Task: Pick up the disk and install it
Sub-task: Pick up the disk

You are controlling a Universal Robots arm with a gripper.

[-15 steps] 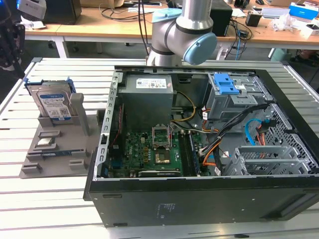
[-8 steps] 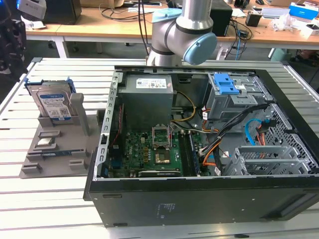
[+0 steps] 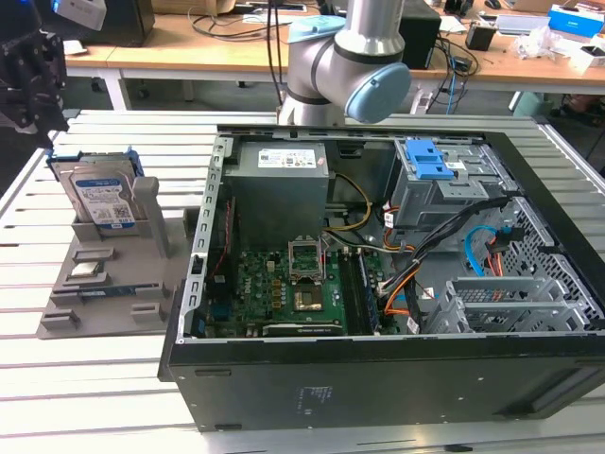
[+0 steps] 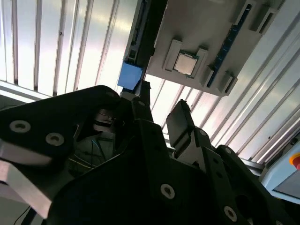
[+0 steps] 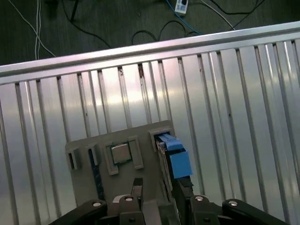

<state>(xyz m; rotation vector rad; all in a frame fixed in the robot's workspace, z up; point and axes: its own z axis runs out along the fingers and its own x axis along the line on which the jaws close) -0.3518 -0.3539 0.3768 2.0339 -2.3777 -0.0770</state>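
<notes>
The arm [image 3: 348,59] rises behind the open computer case [image 3: 397,378]. Its gripper [image 3: 34,80] hangs at the exterior view's left, above the disk [image 3: 98,200] and apart from it. The fingers [image 5: 137,188] are spread and hold nothing. The disk stands on edge in a grey holder [image 3: 113,312] (slatted table [image 3: 104,407] beneath). The exterior view's edge cuts off the gripper, and most of the disk's face is hidden in both wrist views.

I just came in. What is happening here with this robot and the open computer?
The robot arm has the job of putting the disk into the open computer case. The disk stands upright in a grey holder on the slatted table, beside the case. The gripper hangs open just above it, holding nothing. So the disk is not yet picked up.
</notes>
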